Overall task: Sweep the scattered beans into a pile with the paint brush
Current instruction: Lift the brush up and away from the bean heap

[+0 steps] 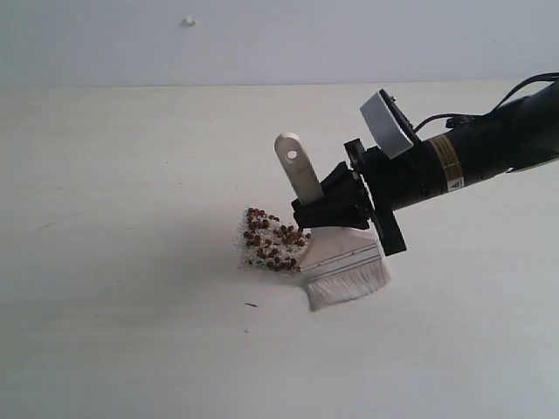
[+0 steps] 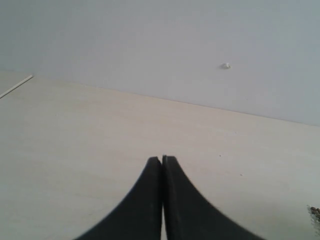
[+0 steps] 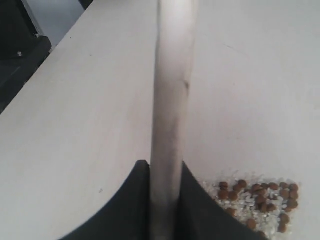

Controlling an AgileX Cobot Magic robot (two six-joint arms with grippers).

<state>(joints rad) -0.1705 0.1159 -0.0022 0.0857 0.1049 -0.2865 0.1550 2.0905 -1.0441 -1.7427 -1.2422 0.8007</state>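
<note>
Beans sit in one small pile with white grains on the pale table. My right claw grips the paint brush tight by its wooden handle, low down near the wide part. The brush leans, hole end up, with its cream bristles pressed on the table. The wide end sits just beside the pile, and the pile lies right by the tips of my right claw.

Only the outside camera shows the whole brush. My right wrist camera shows just the handle squeezed between my two black fingers, with part of the pile past it. The bristles are hidden there. My left wrist camera shows my left claw closed on nothing, over bare table, with a few beans at the picture's edge.
</note>
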